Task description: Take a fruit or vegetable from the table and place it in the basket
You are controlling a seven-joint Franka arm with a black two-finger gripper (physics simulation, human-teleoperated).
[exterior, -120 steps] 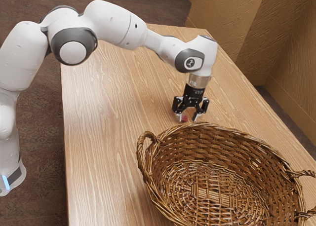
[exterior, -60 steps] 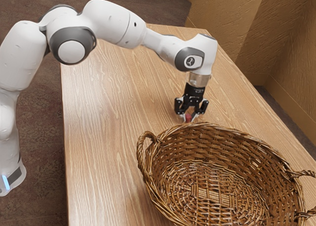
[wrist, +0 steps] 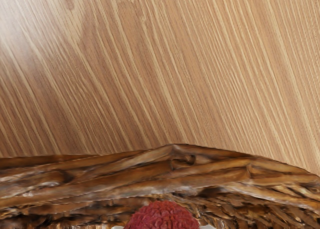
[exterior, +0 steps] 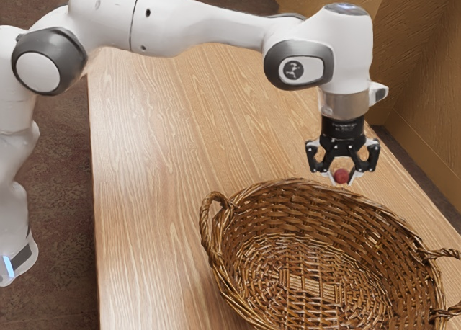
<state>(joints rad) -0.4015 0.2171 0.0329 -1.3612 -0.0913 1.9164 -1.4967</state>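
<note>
Up & toward the exterior view's right we brought our gripper (exterior: 341, 176), jaws closed on the red fruit (exterior: 342, 176), nr. the far rim of the basket (exterior: 288, 200).

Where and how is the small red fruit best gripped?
Most likely across its middle, coming from above with one finger on each side, as the gripper holds it. The red fruit looks round and bumpy, with no stem in sight, so opposed fingers should suit it.
</note>
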